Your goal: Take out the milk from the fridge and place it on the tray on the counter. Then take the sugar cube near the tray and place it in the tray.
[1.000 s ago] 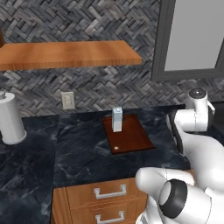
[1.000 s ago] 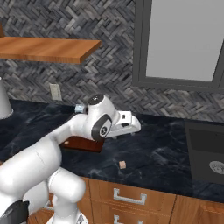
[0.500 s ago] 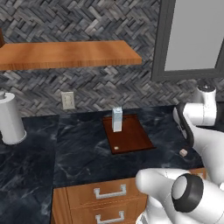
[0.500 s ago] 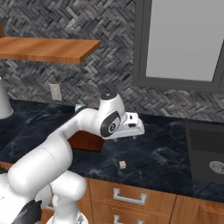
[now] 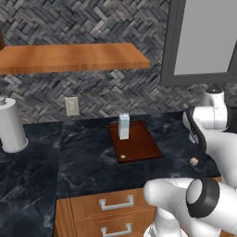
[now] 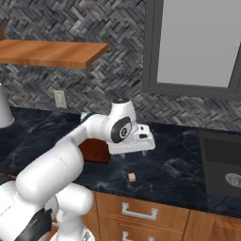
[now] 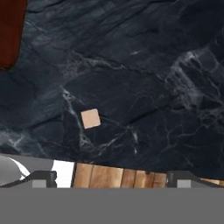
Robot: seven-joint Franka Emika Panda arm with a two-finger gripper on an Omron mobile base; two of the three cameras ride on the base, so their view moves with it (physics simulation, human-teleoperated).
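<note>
Hovering above the counter (image 6: 188, 160), the gripper (image 6: 132, 153) is held released and empty, with the sugar cube (image 7: 90, 118) lying below it near the counter's front edge, well apart from the tray (image 5: 139, 146). The milk (image 5: 124, 126) is seen standing upright on the tray's back part, so the first half of the task is judged done and the cube pickup is judged to be in hand. Compared with a second ago, the arm has been swung rightward, away from the tray and over the cube, which has not been shifted; the jaws have stayed wide.
</note>
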